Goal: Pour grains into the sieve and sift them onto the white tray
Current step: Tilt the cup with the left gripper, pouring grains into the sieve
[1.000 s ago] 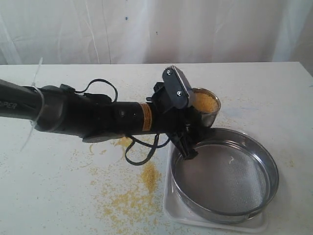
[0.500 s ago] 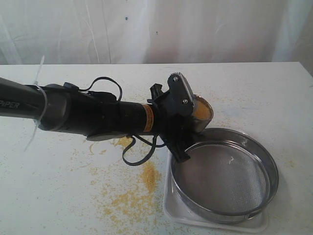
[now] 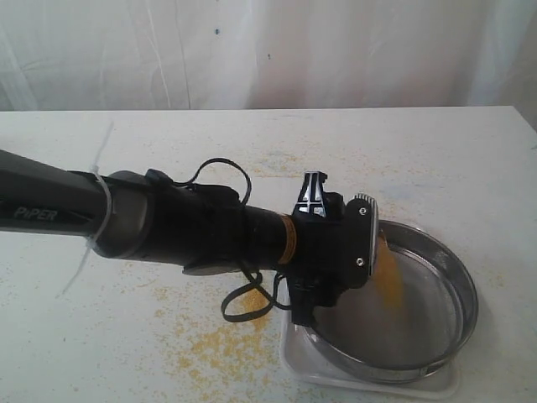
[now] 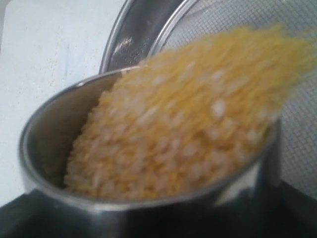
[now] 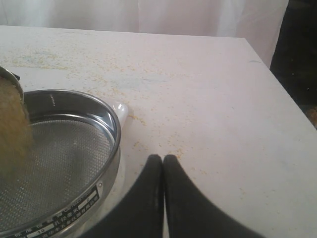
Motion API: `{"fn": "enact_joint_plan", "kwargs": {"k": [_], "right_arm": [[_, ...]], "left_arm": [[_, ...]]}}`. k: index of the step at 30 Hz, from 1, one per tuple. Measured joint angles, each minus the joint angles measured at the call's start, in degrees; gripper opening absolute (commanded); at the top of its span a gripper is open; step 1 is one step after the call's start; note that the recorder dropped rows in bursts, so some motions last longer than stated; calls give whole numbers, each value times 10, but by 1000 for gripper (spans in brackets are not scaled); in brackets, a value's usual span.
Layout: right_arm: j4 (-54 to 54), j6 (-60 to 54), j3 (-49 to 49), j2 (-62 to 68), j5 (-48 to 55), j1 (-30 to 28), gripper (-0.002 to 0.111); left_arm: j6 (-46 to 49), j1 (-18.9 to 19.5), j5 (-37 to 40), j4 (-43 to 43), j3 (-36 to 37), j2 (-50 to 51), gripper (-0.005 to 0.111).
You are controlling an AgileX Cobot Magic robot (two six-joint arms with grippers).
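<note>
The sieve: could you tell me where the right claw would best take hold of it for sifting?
Probably the sieve by its thin upright rim wall, on the side nearest the right claw, away from the pouring cup. Come from above, one finger inside, one outside: the ring looks too wide to span.

The white counter [image 3: 436, 159] has a matte top, faintly stained in places, and one of its side edges shows in the right wrist view. Toward the near right of the exterior view a white tray [image 3: 291, 359] lies flat on it, with only a rounded corner and a strip of its low rim showing. Just left of the tray, spilled grains [image 3: 214, 346] lie loose on the counter in a yellow patch that thins outward. Finer yellow specks are scattered farther across the surface.
</note>
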Motion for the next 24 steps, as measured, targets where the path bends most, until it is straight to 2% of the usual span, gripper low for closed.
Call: {"fn": "enact_joint_plan", "kwargs": {"k": [12, 24], "right_arm": [[0, 0, 0, 0, 0, 0, 0], [0, 0, 0, 0, 0, 0, 0]], "left_arm": [[43, 0, 7, -15, -47, 0, 0], [156, 0, 59, -16, -57, 0, 0]]}}
